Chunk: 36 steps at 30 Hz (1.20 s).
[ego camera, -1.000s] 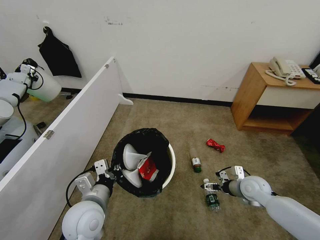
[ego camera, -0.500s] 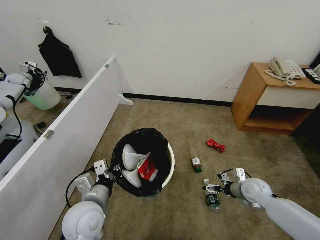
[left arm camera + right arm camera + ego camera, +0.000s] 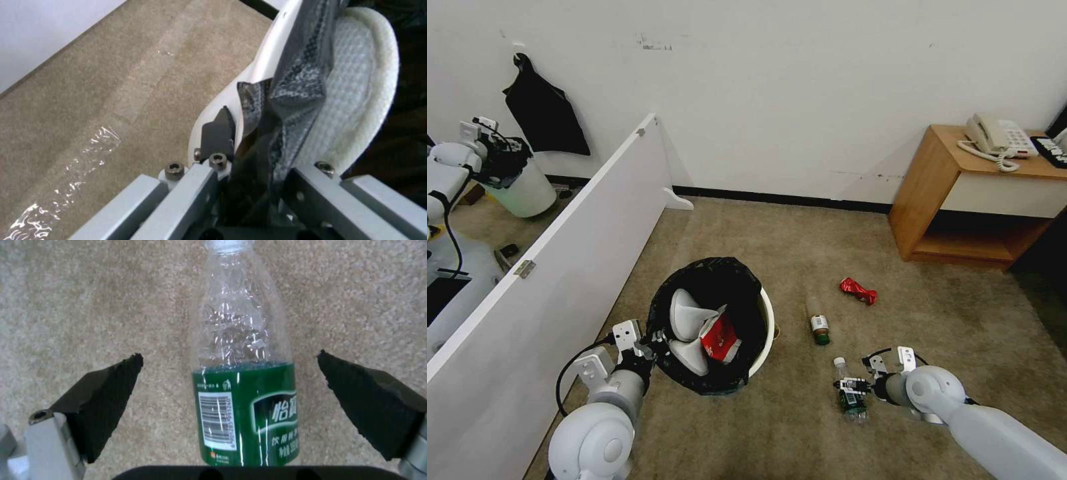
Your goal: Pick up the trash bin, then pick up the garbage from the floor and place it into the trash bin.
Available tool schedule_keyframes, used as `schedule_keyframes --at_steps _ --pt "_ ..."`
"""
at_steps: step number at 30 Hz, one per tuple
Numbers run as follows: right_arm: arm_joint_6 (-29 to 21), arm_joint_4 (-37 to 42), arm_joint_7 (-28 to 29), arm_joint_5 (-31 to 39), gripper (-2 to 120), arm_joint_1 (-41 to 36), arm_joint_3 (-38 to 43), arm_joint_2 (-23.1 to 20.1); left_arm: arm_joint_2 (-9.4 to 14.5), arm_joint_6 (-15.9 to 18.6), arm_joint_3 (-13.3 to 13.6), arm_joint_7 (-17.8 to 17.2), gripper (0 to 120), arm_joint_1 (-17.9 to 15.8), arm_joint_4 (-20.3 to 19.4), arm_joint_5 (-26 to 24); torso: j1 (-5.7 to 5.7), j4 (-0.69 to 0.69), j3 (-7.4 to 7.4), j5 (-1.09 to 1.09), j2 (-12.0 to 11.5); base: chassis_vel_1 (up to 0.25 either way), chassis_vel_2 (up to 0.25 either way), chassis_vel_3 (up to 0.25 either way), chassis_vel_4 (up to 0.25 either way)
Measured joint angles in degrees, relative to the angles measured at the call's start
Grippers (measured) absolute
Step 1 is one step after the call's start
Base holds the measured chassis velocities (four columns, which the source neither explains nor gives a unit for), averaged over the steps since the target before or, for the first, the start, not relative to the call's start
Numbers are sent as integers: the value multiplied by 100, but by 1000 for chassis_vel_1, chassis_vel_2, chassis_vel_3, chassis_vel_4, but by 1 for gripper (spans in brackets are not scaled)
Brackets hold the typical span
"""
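The trash bin (image 3: 768, 319) stands on the carpet, white with a black bag over its rim, holding two white slippers (image 3: 684, 313) and a red-white snack packet (image 3: 720, 337). My left gripper (image 3: 650, 343) is shut on the bin's near-left rim; in the left wrist view its finger (image 3: 218, 133) pinches the bag-covered rim (image 3: 271, 66) beside a slipper (image 3: 356, 83). A green-labelled clear bottle (image 3: 854, 403) lies on the floor. My right gripper (image 3: 848, 385) is low over it, open, with the bottle (image 3: 245, 400) between its fingers (image 3: 106, 390). A second bottle (image 3: 819, 327) and a crushed red wrapper (image 3: 858, 291) lie farther off.
A white partition panel (image 3: 560, 253) runs along my left. A wooden side table (image 3: 934, 193) with a telephone (image 3: 994, 137) stands at the right wall. Behind the partition another robot arm holds a pale green bin (image 3: 527, 190). A strip of clear film (image 3: 66, 173) lies on the carpet.
My right gripper has slid from the bottle's neck down over its body, nearer to me. The bin and left gripper have shifted very slightly left. The pale bin behind the partition has moved.
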Motion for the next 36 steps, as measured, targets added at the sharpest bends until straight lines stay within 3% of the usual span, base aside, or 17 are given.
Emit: schedule_keyframes --at_steps 27,35,36 --pt "96 -474 11 -321 100 164 -188 351 -90 -31 8 11 1 27 43 38 0 0 0 0 0 0 0 0 0" --pt "116 -566 -62 -357 82 226 -249 423 -155 -35 7 17 1 25 66 58 0 0 0 0 0 0 0 0 0" --pt "121 -600 -76 -374 74 236 -252 429 -158 -37 6 18 1 29 69 61 0 0 0 -1 0 0 0 0 0"
